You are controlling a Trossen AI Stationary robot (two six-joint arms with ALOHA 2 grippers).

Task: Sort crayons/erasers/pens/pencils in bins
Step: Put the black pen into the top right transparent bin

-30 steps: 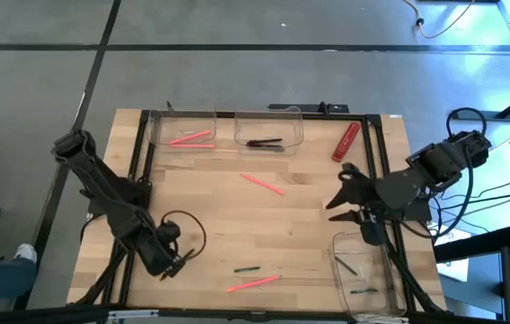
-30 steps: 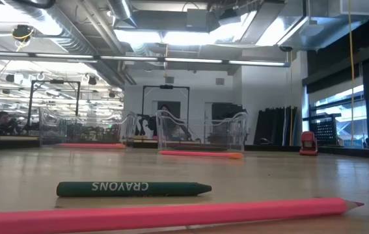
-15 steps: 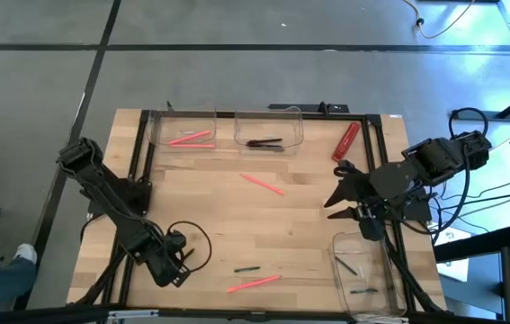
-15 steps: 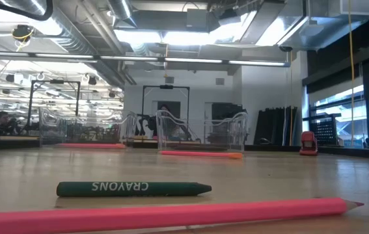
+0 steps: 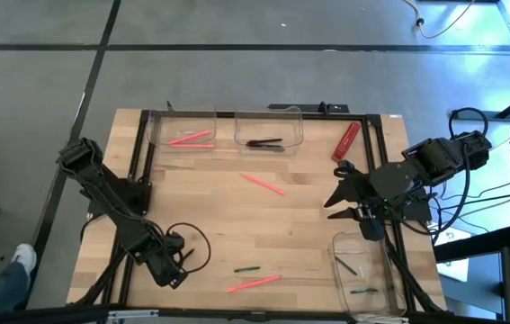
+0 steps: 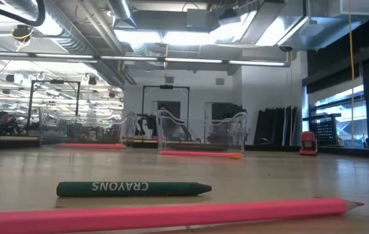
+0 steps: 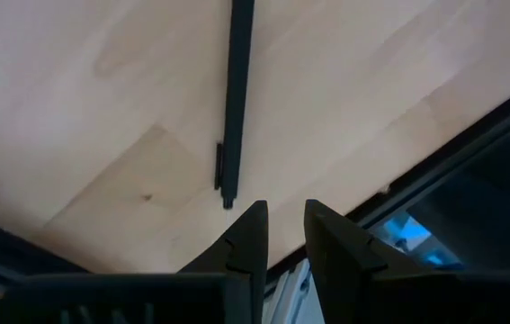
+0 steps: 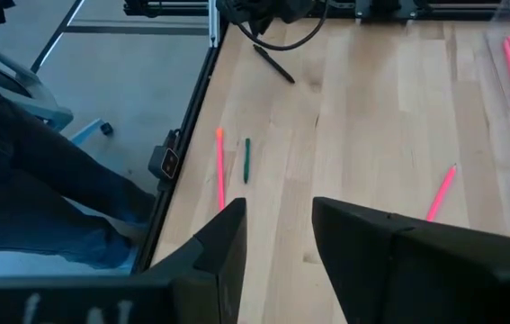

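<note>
Lower left of high view: my left gripper (image 5: pixel 180 263) low over table (image 5: pixel 308 225), fingers (image 7: pixel 247 236) narrowly parted, empty; black pen (image 7: pixel 235 99) on wood just ahead of tips. Right side: my right gripper (image 5: pixel 337 202) raised, fingers spread, empty. Bins (image 5: pixel 268 126) along upper edge and lower right corner.

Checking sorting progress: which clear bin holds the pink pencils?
The far-left bin, at the table's far edge; its neighbour holds dark items, and the near-right bin dark sticks.

pen (image 7: pixel 237 99) cut off at wrist picture's edge, bin (image 5: pixel 369 288) wholly within high view
</note>
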